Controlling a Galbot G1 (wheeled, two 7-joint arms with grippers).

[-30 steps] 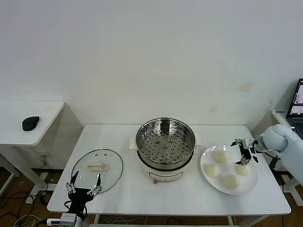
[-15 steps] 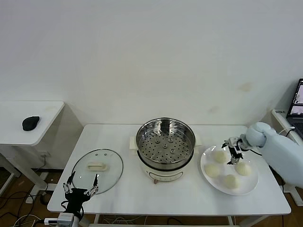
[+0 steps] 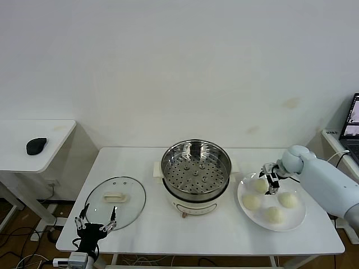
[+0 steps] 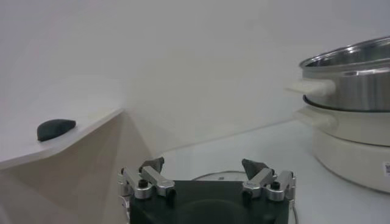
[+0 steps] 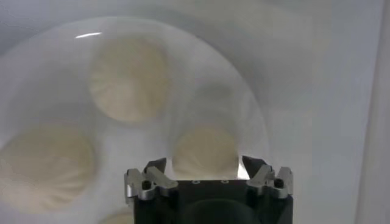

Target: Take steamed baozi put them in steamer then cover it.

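Having slid in from the plate's far side, the right gripper hovers spread over the round cream-white baozi nearest the shiny steel steamer; left gripper waits, spread, beside the table's front-left edge.

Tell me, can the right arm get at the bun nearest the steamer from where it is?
Probably yes. The right end effector hangs open right over that bun on the plate, with nothing between them. The steamer stands apart, and the left end effector waits near the lid.
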